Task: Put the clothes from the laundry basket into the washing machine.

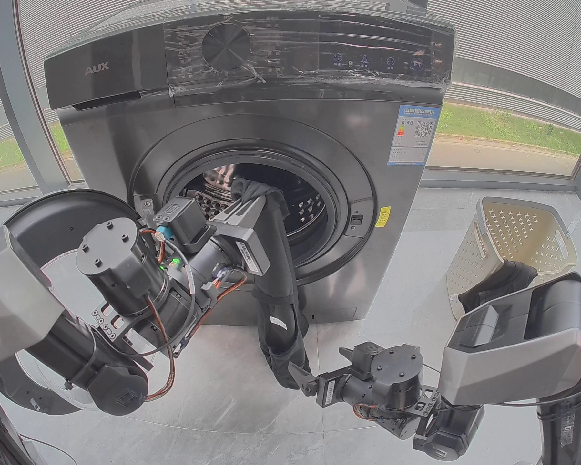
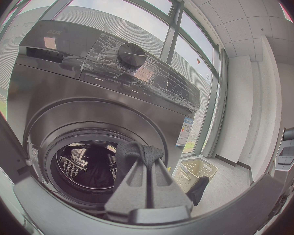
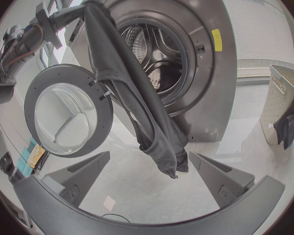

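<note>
The head camera looks down at the washing machine [image 1: 342, 117], which both wrist cameras face from low and close.

My left gripper [image 1: 259, 203] is raised and clamped on a dark garment [image 1: 275, 279]; my right gripper [image 1: 301, 378] sits low, jaws spread wide.

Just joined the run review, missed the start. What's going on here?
The left gripper is shut on a dark garment at the open mouth of the washing machine. Most of the garment hangs down the machine's front toward the floor. The right gripper is open, low by the hanging end. The door is swung open. A second garment drapes over the rim of the laundry basket, not yet loaded.
</note>
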